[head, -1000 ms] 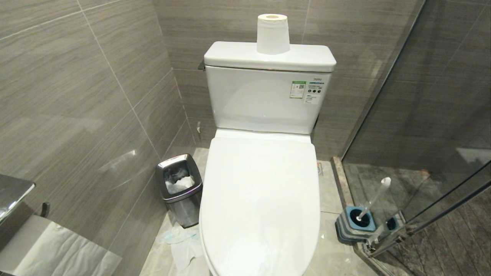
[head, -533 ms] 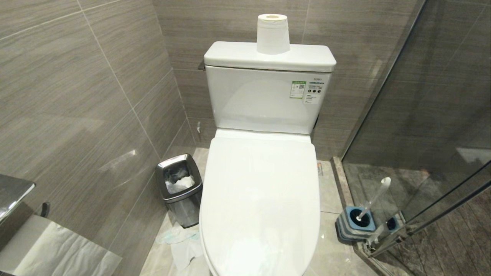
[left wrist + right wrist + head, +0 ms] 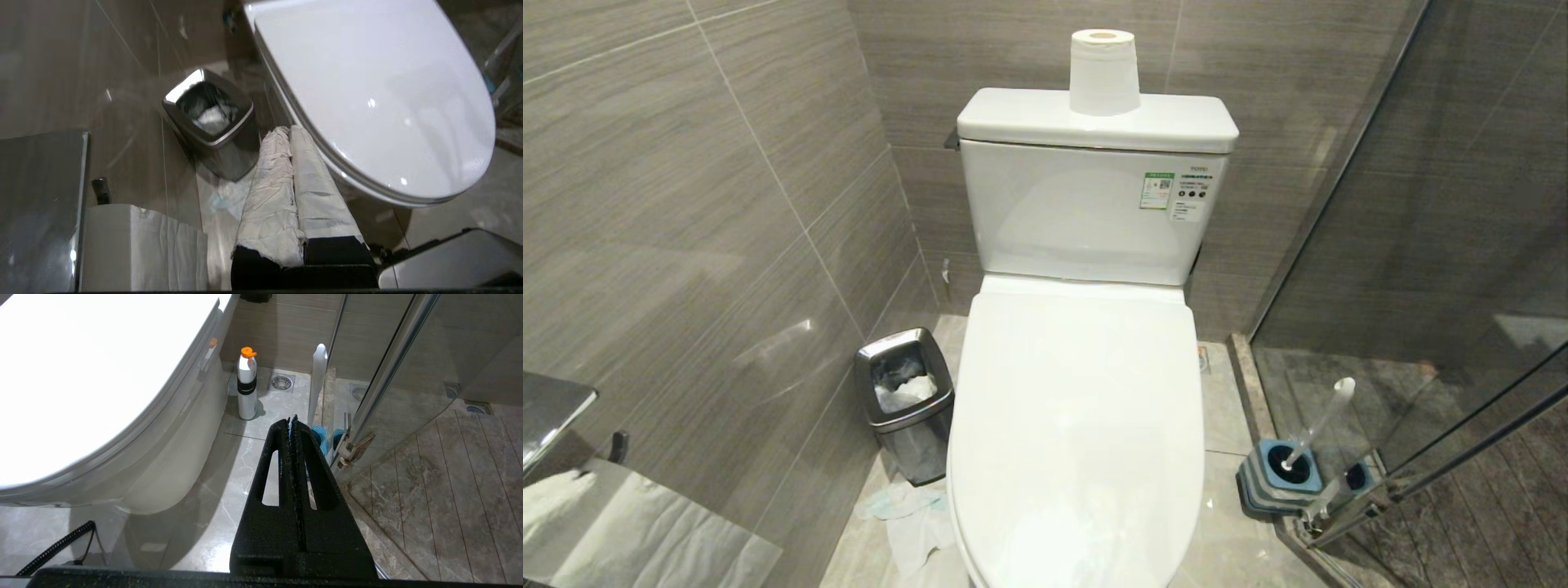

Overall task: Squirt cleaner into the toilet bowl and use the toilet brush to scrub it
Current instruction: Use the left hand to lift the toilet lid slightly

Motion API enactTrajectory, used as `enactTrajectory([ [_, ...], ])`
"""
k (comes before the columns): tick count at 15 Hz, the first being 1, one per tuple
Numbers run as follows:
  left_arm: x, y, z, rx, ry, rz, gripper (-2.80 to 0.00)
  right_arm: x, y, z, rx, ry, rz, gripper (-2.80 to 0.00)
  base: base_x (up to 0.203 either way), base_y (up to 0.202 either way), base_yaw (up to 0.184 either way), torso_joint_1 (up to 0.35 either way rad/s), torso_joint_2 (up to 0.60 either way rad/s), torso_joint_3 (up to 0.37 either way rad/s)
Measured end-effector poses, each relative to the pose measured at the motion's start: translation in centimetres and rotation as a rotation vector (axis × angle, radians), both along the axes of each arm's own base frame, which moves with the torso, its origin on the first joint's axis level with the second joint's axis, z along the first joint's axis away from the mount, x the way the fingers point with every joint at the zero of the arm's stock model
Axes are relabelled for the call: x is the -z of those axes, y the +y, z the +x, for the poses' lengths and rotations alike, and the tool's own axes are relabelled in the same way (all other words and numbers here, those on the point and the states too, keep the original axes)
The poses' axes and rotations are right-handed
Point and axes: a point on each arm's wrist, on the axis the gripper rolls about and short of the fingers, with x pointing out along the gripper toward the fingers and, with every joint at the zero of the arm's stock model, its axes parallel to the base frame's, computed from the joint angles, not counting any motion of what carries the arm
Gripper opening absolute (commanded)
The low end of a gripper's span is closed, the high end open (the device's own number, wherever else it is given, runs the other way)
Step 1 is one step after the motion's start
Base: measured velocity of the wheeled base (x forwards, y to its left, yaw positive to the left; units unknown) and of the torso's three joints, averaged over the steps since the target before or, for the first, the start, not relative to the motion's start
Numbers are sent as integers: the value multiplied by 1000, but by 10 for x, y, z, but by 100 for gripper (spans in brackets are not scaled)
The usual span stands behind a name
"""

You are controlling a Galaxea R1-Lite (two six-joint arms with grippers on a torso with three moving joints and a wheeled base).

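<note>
The toilet bowl (image 3: 1078, 441) stands in the middle with its white lid (image 3: 367, 81) down, so its inside and any cleaner are hidden. The toilet brush (image 3: 1319, 425) leans in its blue-topped holder (image 3: 1278, 478) on the floor at the right, by the glass. My left gripper (image 3: 288, 130) has its fingers wrapped in white paper and shut on nothing. It hangs well to the left of the steel bin, and shows as a white blur (image 3: 551, 502) at the lower left. My right gripper (image 3: 292, 418) is shut and empty, low beside the bowl, pointing toward the brush handle (image 3: 318, 375).
A steel waste bin (image 3: 904, 400) stands left of the bowl, with crumpled paper (image 3: 907, 523) on the floor. A white bottle with an orange cap (image 3: 246, 384) stands on the floor right of the bowl. A paper roll (image 3: 1103, 72) tops the tank. A glass partition (image 3: 1421, 245) closes the right side.
A blurred white shape, my left gripper's wrapped fingers, has come into the head view at the lower left edge. The toilet, bin and brush have not moved.
</note>
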Motion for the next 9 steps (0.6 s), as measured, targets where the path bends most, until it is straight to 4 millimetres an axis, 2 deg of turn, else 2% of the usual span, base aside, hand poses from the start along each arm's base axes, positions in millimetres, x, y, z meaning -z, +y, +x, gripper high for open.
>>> enactTrajectory([
  [4, 11, -5, 56, 39, 227, 43, -280, 0, 0, 0, 0, 0, 0, -280, 0, 0, 0, 0, 0, 0],
  [9, 41, -26, 108, 46, 421, 130, -280, 0, 0, 0, 0, 0, 0, -280, 0, 0, 0, 0, 0, 0],
])
